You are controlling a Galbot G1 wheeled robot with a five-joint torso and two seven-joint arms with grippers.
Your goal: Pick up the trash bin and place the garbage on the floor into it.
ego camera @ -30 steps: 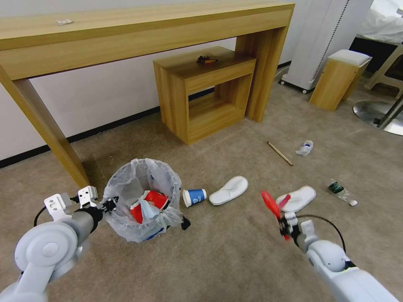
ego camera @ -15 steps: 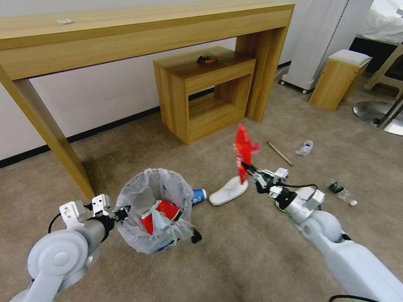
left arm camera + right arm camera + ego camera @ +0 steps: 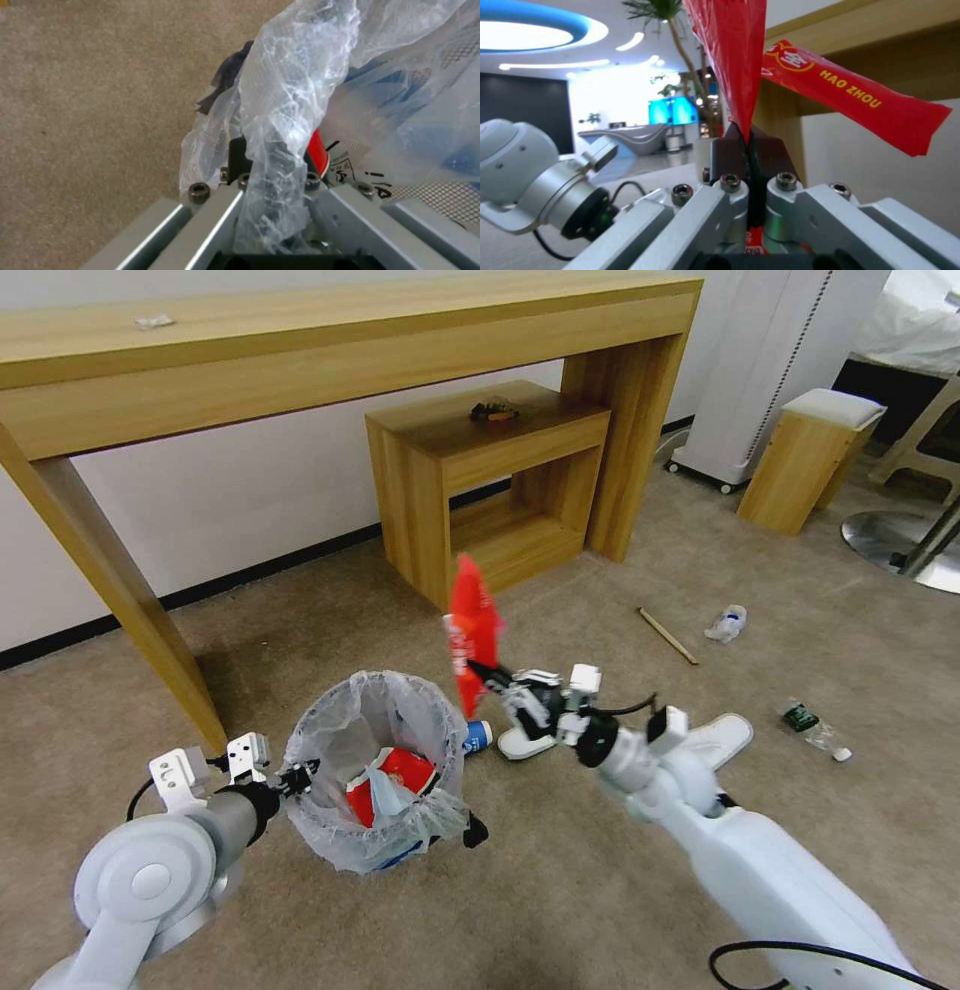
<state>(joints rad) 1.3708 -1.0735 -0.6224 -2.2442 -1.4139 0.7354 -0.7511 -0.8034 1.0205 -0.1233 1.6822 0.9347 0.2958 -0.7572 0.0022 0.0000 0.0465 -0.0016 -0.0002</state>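
The trash bin [image 3: 375, 770], lined with a crinkly white bag [image 3: 285, 112], hangs just above the beige carpet, and my left gripper [image 3: 298, 778] is shut on its near-left rim. A red cup [image 3: 395, 770] and crumpled paper lie inside. My right gripper [image 3: 487, 675] is shut on a red wrapper [image 3: 472, 632] that stands up from its fingers, to the right of the bin's rim and above it. The wrapper [image 3: 740, 56] also shows in the right wrist view. On the floor lie a blue cup [image 3: 478, 735], two white slippers [image 3: 725, 732], a wooden stick [image 3: 667, 635], a crumpled paper [image 3: 727, 622] and a small bottle [image 3: 815, 728].
A long wooden desk [image 3: 330, 340] spans the back, with its leg [image 3: 130, 600] just behind my left arm. A wooden side table [image 3: 490, 490] stands behind the bin. A wooden stool [image 3: 808, 455] and a metal chair base [image 3: 900, 545] sit at the far right.
My right gripper has swung left and up with the red wrapper, from beside the right slipper to beside the bin. The left arm has brought the bin slightly nearer and to the right.
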